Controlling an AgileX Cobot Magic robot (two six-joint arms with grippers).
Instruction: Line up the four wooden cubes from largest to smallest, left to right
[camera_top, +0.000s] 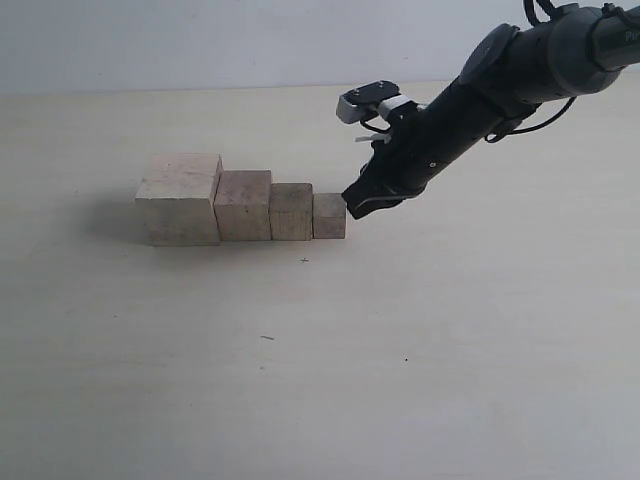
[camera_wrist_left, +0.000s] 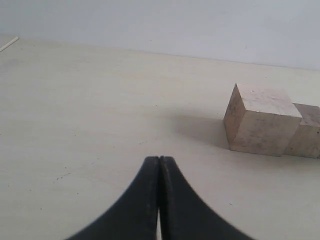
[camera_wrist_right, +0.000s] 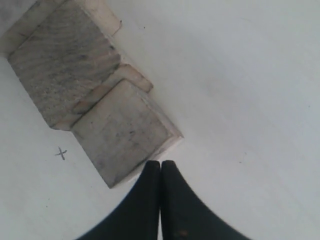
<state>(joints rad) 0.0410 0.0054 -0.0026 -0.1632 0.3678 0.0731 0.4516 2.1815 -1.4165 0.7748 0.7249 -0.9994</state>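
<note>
Four pale wooden cubes stand side by side in a row on the table. From left to right they are the largest cube (camera_top: 180, 199), the second cube (camera_top: 243, 205), the third cube (camera_top: 291, 211) and the smallest cube (camera_top: 329, 216). My right gripper (camera_top: 356, 205) is shut and empty, its tips right at the smallest cube's (camera_wrist_right: 125, 135) right edge. The third cube (camera_wrist_right: 60, 60) shows behind it there. My left gripper (camera_wrist_left: 159, 159) is shut with nothing in it, well short of the largest cube (camera_wrist_left: 260, 120). The left arm is out of the exterior view.
The pale table (camera_top: 420, 350) stretches wide around the row. A small pen cross (camera_top: 304, 260) marks the surface just in front of the third cube. The right arm (camera_top: 500, 80) slants down from the upper right.
</note>
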